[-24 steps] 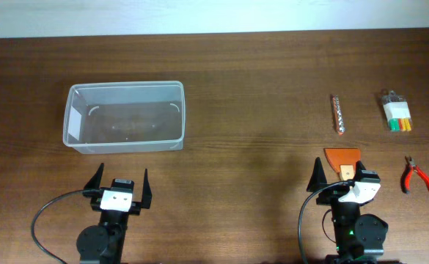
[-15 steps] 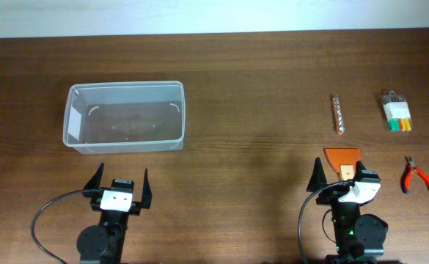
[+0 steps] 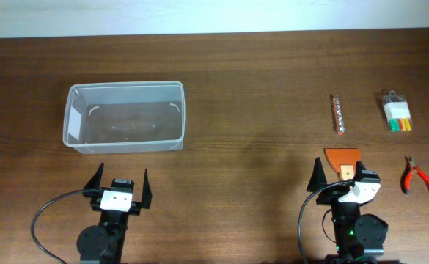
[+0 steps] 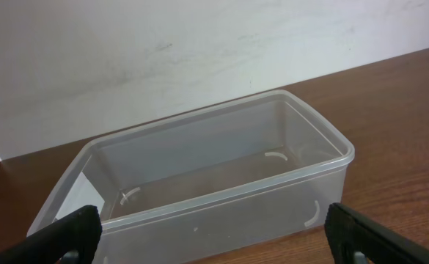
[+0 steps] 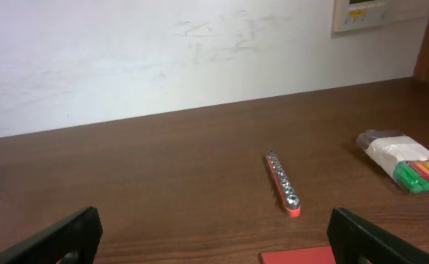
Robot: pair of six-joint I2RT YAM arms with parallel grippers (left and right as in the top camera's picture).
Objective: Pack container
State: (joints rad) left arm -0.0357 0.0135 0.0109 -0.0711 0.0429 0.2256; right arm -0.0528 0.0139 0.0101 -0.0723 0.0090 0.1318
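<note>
The clear plastic container [image 3: 125,116] stands empty at the left of the table and fills the left wrist view [image 4: 199,176]. My left gripper [image 3: 119,185] is open and empty, just in front of it. My right gripper [image 3: 339,176] is open and empty at the right front. An orange scraper [image 3: 343,160] lies right at its fingers. A red socket rail [image 3: 338,114] with silver sockets, a bag of markers [image 3: 396,111] and red-handled pliers [image 3: 416,174] lie beyond. The right wrist view shows the rail [image 5: 282,183], the bag [image 5: 405,163] and the scraper's edge [image 5: 298,257].
A pale wall runs along the table's far edge [image 3: 214,18]. A wall panel [image 5: 368,13] shows at the top right of the right wrist view. Black cables loop beside each arm base.
</note>
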